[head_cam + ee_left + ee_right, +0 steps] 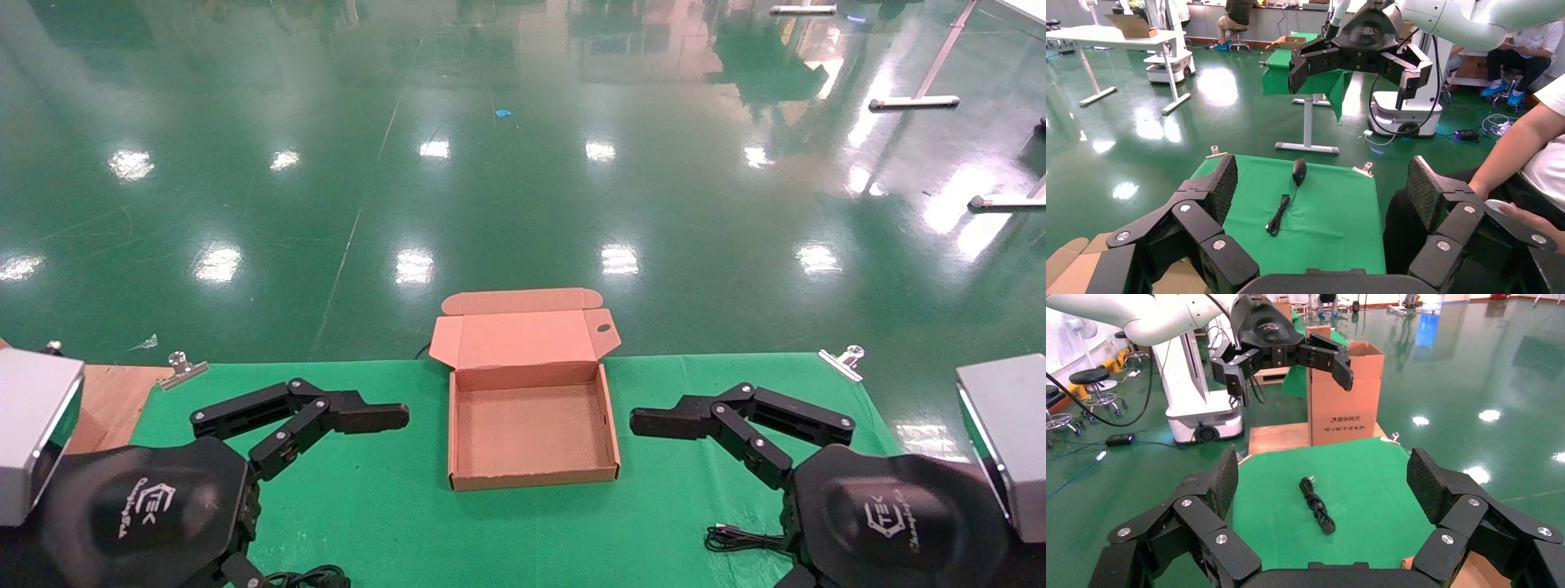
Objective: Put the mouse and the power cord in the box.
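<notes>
Head view – box (531, 429): lid open, at the table (392, 506) centre, empty.
Head view – left gripper (359, 425): at 9 o'clock of the box, fingers spread, holding nothing.
Head view – right gripper (666, 429): at 3 o'clock of the box, fingers spread, holding nothing.
Left wrist view – mouse (1299, 171): on the green cloth (1321, 214), its thin cable trailing toward the camera.
Right wrist view – power cord (1316, 504): bundled on the cloth, between the open fingers as seen.
Right wrist view – carton (1345, 395): printed, standing beyond the table's far edge.

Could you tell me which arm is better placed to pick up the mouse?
The right, probably. The mouse lies on the side of the right gripper; its cable shows beside that arm. The left gripper would need to cross the box.
</notes>
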`<control>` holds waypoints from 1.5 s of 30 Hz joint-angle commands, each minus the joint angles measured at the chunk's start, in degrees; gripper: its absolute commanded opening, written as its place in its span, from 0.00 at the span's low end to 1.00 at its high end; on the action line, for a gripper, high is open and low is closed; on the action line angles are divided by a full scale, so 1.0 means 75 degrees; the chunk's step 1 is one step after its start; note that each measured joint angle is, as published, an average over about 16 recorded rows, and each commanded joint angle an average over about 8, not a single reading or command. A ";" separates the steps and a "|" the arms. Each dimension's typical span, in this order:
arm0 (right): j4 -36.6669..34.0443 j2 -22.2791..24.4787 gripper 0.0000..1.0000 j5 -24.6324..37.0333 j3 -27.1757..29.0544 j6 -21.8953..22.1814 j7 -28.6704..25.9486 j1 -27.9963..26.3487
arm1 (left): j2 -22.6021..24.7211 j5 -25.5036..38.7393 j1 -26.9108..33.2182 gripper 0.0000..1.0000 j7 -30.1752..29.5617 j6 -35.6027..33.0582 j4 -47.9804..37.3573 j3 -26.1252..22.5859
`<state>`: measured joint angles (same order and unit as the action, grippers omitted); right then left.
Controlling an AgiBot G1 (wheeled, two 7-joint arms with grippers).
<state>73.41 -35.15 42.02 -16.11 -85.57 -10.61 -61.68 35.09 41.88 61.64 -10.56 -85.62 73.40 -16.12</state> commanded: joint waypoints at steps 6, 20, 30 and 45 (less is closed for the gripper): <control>0.0000 0.0000 1.00 0.0000 0.0000 0.0000 0.0000 0.0000 | 0.0000 0.0000 0.0000 1.00 0.0000 0.0000 0.0000 0.0000; 0.0000 0.0000 1.00 0.0000 0.0000 0.0000 0.0000 0.0000 | 0.0000 0.0000 0.0000 1.00 0.0000 0.0000 0.0000 0.0000; 0.0001 -0.0045 1.00 0.0704 -0.0180 0.0010 0.0335 -0.0285 | 0.0111 0.0562 0.0288 1.00 0.0055 -0.0135 -0.0175 -0.0276; -0.1689 -0.1263 1.00 0.5754 -0.2231 -0.0077 0.2688 -0.2073 | 0.0880 0.4343 0.2486 1.00 0.1676 -0.0667 -0.3108 -0.2668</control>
<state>60.71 -44.82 84.28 -32.58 -85.71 9.17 -76.90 41.88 73.72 80.03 2.28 -90.43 49.83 -35.63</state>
